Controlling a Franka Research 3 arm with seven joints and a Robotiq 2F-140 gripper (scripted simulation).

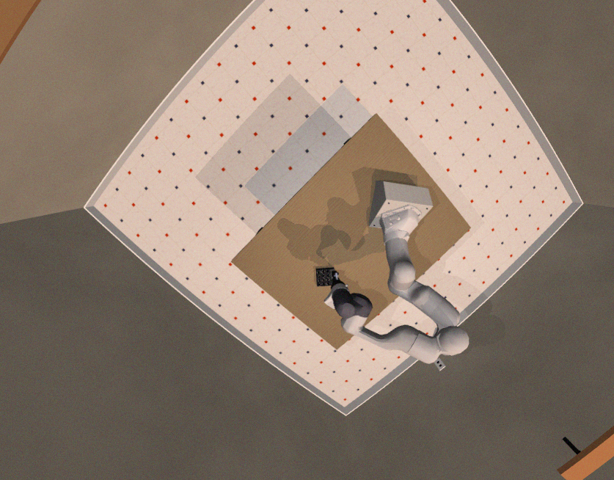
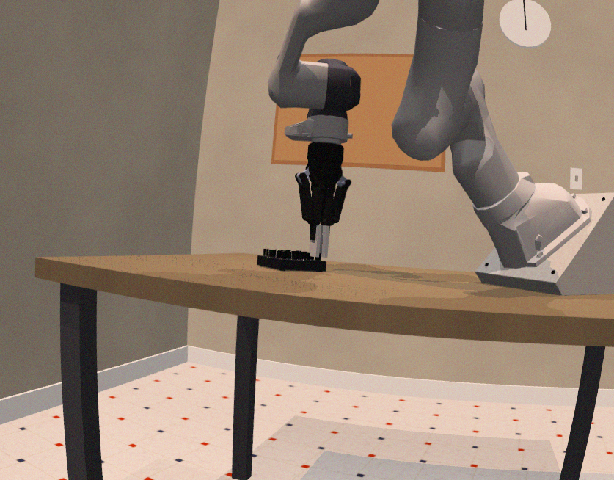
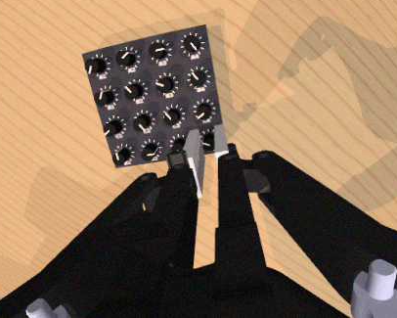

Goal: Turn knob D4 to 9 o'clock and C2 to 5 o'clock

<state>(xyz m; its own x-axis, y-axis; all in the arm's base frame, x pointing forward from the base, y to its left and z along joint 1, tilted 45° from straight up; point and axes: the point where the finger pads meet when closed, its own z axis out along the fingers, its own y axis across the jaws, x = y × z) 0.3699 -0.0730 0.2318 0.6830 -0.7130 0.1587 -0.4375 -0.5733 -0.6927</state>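
The black knob box [image 1: 323,277] [image 2: 291,264] [image 3: 178,67] stands on the table. In the wrist view row A is at the top and the names read nearly upright. My gripper [image 3: 209,142] [image 2: 319,255] points down at the box's front right corner, its narrow fingertips on either side of knob D4 [image 3: 209,139]. It is slightly open, with only a small gap around the knob. D4's white line points left, about 9 o'clock. Knob C2 [image 3: 142,123] stands free; its line seems to run to the lower right, about 5 o'clock. The ring around D4 is partly hidden.
Knob D3 [image 3: 178,143] is partly hidden by the left finger. Knob C4 [image 3: 202,111] is just behind the fingertips. Knob C3 [image 3: 172,116] stands between C2 and C4. The robot's base [image 1: 405,194] [image 2: 584,245] stands on the table [image 1: 285,245] [image 2: 163,271].
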